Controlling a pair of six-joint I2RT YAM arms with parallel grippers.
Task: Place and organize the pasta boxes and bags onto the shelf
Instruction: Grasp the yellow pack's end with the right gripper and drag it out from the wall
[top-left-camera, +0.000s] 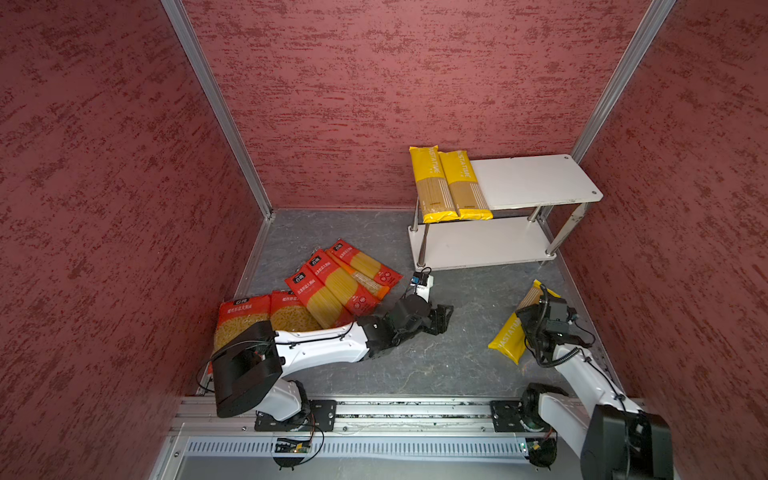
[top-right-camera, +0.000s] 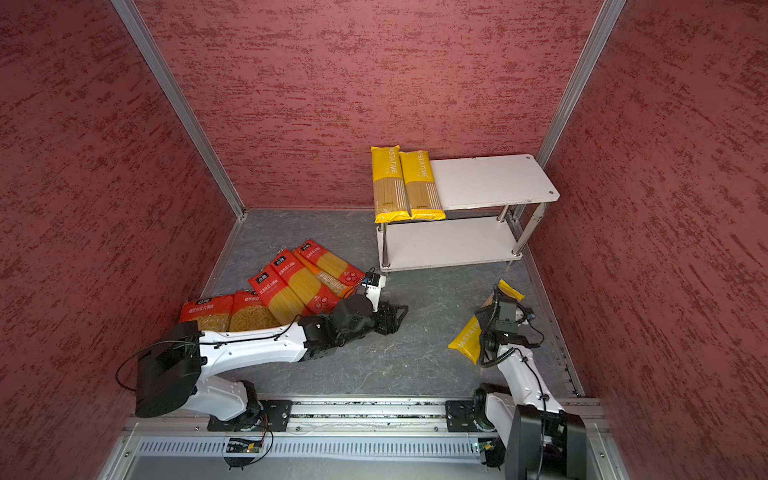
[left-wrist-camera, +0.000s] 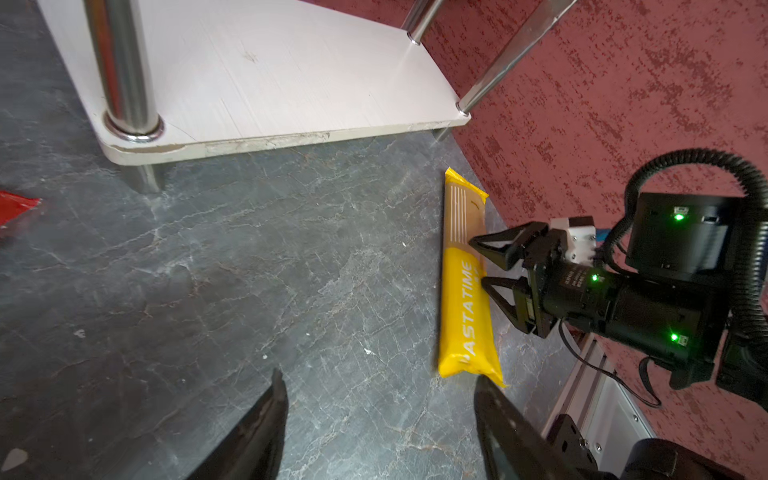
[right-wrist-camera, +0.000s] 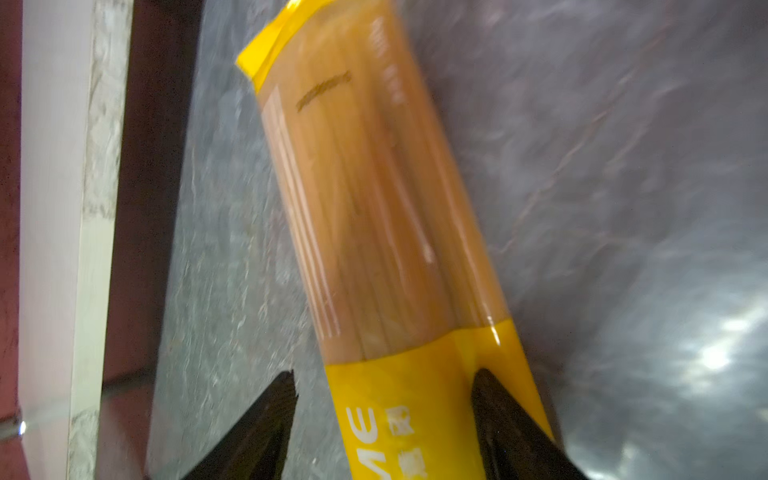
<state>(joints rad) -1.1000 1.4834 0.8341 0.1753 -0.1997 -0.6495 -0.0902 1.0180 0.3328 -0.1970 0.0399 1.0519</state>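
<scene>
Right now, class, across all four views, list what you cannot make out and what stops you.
- Whether the right gripper grips the yellow floor pack: right wrist view blurred; in top views its own wrist covers the jaws.
- Lower ends of the wide red packs: left arm covers them in both top views.
- Back of the lower shelf board: upper board hides it in both top views.

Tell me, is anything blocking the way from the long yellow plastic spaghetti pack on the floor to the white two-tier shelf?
Nothing visible. Bare grey floor lies between the long yellow spaghetti pack and the white two-tier shelf, whose top board has free space.
</scene>
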